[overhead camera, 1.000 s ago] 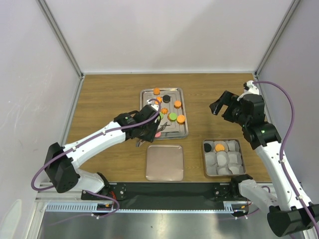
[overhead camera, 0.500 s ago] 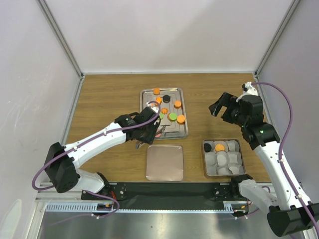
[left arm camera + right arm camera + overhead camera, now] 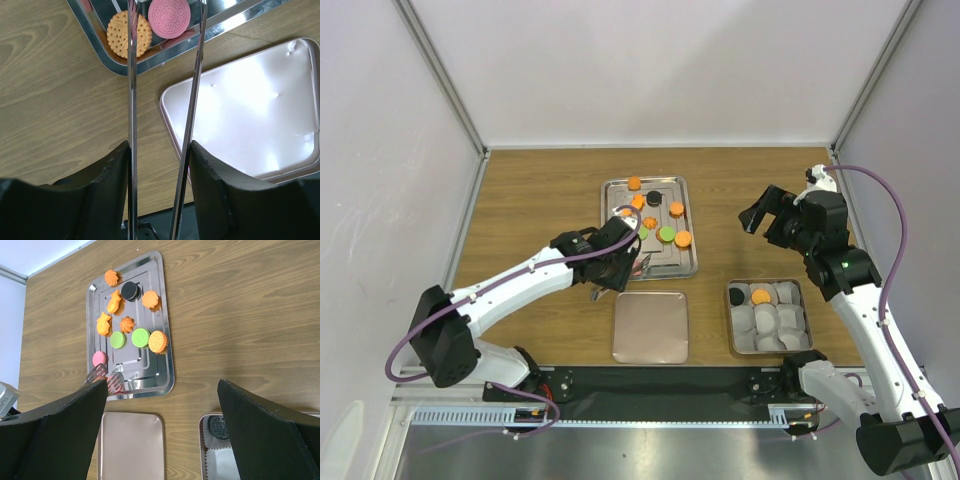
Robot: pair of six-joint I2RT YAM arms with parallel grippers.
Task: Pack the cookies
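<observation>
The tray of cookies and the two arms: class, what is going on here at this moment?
The left gripper holds metal tongs at the near edge of the steel tray, their tips by a pink cookie and an orange one. The right gripper hangs open and empty above the table. The small box holds two cookies so far; its lid lies beside it.

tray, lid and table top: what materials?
Tray: polished metal, probably steel; it mirrors the cookies. Lid: pale pinkish metal by its sheen and small dents, brushed rather than mirror. Table: wood grain, matte; could be laminate.
</observation>
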